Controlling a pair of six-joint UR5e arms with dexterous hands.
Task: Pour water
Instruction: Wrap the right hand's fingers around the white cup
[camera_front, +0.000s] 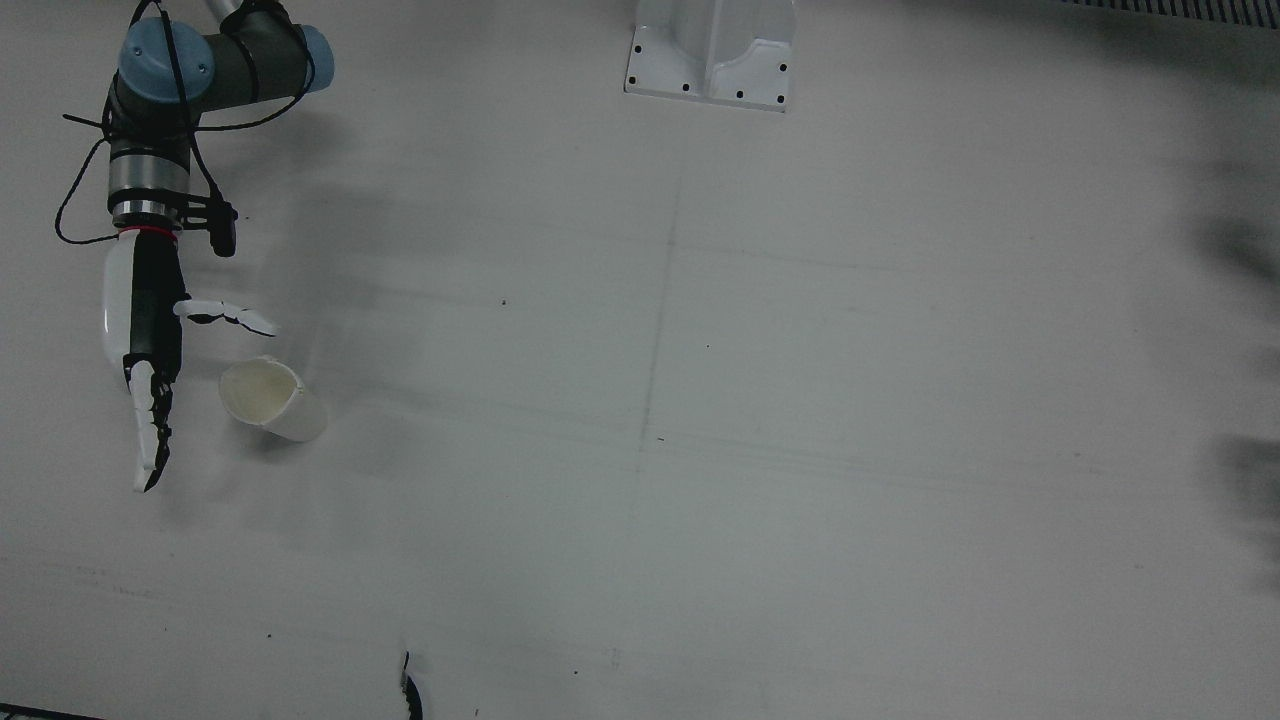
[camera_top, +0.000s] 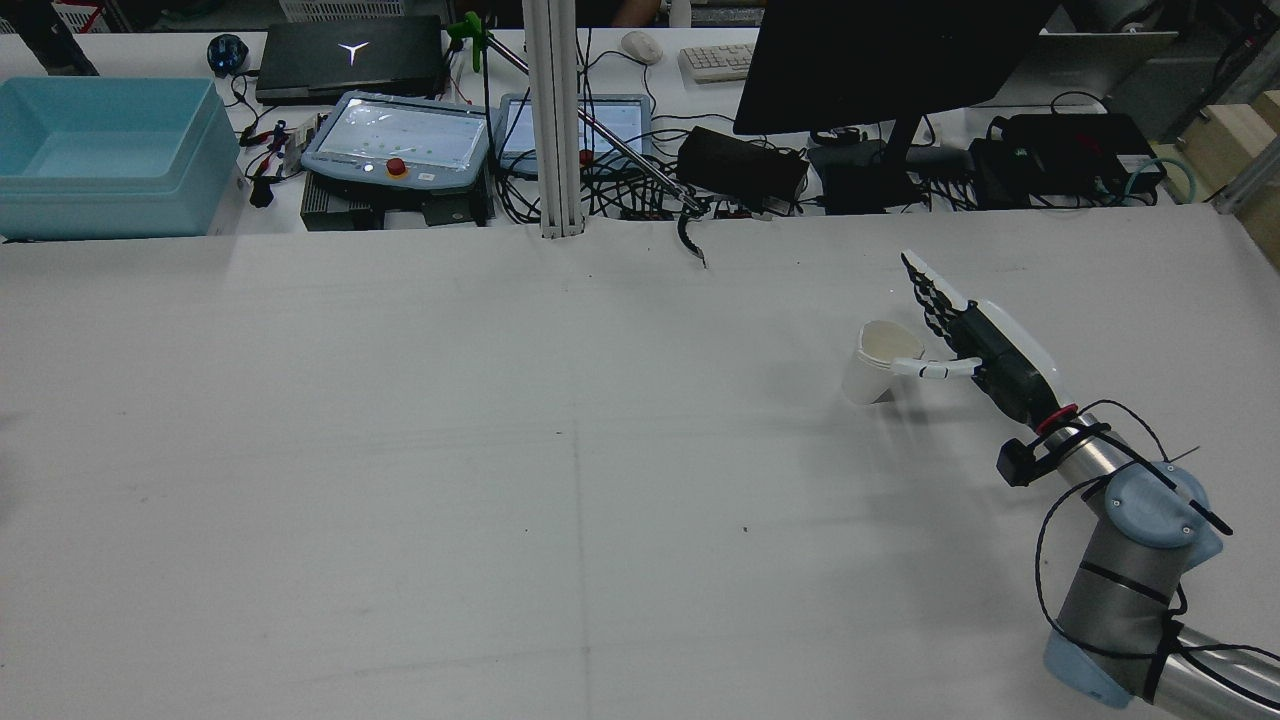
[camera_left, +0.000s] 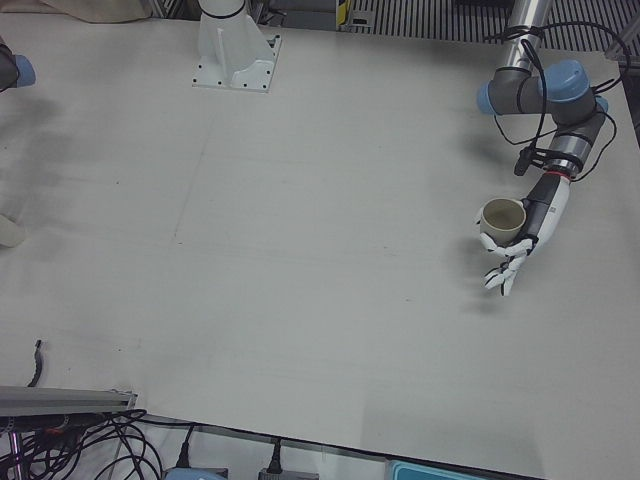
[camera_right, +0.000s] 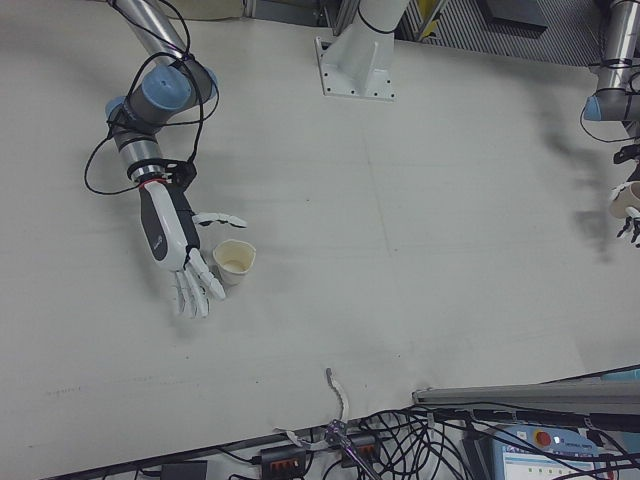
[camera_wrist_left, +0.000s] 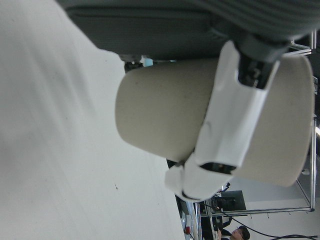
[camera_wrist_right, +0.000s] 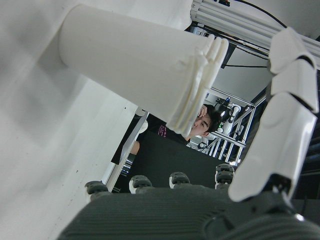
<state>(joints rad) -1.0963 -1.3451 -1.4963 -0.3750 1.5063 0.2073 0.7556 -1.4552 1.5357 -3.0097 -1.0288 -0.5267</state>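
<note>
Cup (camera_right: 235, 263) on the surface (camera_right: 420, 250), just beside my open right hand (camera_right: 185, 265); a second cup (camera_left: 503, 219) gripped in my left hand (camera_left: 520, 240).

Both look like light, thin paper: easily crushed or tipped, so I would take the wall mid-height, gently. Whether either holds water I cannot tell. Nothing stands between them, but they are well apart.

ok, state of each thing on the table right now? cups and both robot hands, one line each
White cup: upright on the table, ungrasped, contents not clear.
Right robot hand: open, fingers spread beside the white cup.
Beige cup: upright, held by the left robot hand; it is clear of the table.
Left robot hand: shut on the beige cup, fingers wrapped around its side.
</note>
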